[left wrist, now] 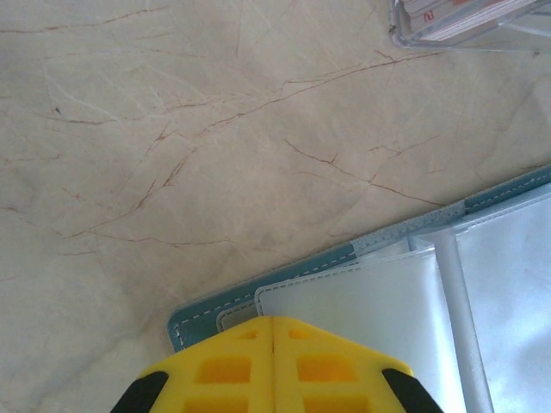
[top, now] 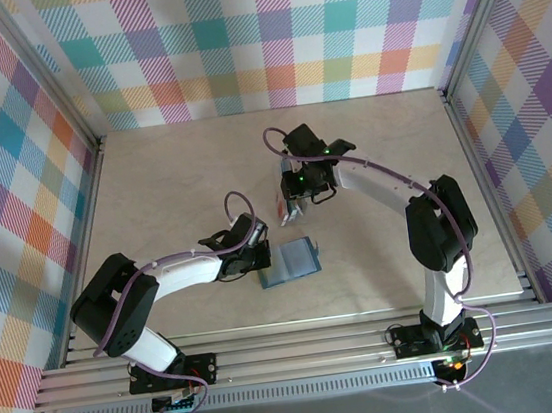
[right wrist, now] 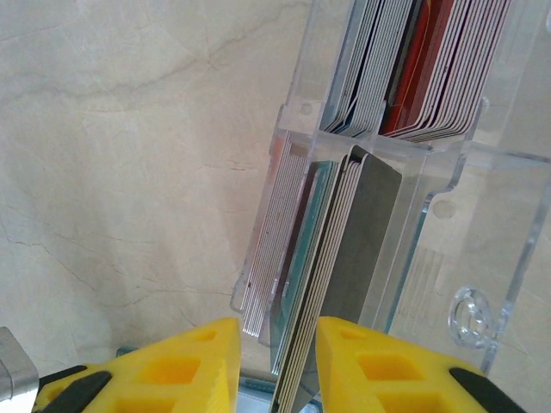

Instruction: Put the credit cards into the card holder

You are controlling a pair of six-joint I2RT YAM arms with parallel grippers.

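I saw the card holder (top: pixel 292 262) lying open on the table (top: pixel 167 180), its clear sleeves facing up. My left gripper (left wrist: pixel 272 322) was fully closed, its tips on the holder's left edge. Just beyond the holder stood a clear rack (right wrist: pixel 448 206) with the credit cards (right wrist: pixel 340 249) upright inside. My right gripper (right wrist: pixel 277 346) straddled a few card edges there, jaws narrow, a gap showing beside one finger.

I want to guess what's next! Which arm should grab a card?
Probably the right: the right gripper has its open fingers either side of credit cards in the clear rack. The left gripper is shut at the edge of the card holder.
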